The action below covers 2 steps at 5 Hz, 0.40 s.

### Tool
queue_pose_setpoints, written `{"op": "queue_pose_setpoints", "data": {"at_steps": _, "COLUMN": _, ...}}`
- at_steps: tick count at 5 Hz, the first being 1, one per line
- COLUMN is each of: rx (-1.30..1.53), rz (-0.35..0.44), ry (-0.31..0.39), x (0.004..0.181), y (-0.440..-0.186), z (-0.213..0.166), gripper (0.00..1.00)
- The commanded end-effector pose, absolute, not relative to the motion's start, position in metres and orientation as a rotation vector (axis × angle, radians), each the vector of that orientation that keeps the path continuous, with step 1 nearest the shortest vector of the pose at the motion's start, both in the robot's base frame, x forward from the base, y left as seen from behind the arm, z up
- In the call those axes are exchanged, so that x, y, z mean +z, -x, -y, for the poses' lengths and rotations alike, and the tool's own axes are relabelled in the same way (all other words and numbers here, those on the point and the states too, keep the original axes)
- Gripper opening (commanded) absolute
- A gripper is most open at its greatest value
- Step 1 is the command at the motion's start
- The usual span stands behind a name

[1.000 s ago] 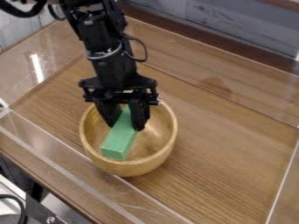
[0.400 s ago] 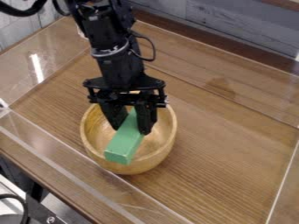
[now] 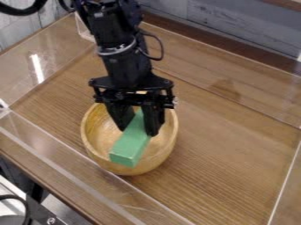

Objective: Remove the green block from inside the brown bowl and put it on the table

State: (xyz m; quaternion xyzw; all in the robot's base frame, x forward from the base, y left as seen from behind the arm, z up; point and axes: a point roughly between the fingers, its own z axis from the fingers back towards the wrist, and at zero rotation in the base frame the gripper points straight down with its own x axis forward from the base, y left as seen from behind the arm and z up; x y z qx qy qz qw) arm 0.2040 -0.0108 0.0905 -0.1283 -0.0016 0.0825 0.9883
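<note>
Step in hand: lift-out. Gripper (image 3: 134,120) clamped on upper end of green block (image 3: 130,145); fingers seen tight against its sides. Block held tilted, lower end over near rim of brown bowl (image 3: 161,156), apparently not yet clear of it. Next move judged: block to be raised above rim, carried sideways over bare table (image 3: 230,105), lowered, released.

Even indoor light, soft low-resolution frame, glare streaks on acrylic walls (image 3: 47,53)
</note>
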Motion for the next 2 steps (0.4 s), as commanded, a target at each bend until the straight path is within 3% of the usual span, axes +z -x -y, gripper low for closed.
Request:
{"op": "queue_pose_setpoints", "data": {"at_steps": 1, "rx": 0.145, "rz": 0.049, "ry": 0.26, "x": 0.103, "y": -0.208, "z": 0.019, "gripper": 0.0}}
{"op": "queue_pose_setpoints", "data": {"at_steps": 2, "rx": 0.118, "rz": 0.051, "ry": 0.262, "x": 0.105, "y": -0.207, "z": 0.031, "gripper": 0.0}}
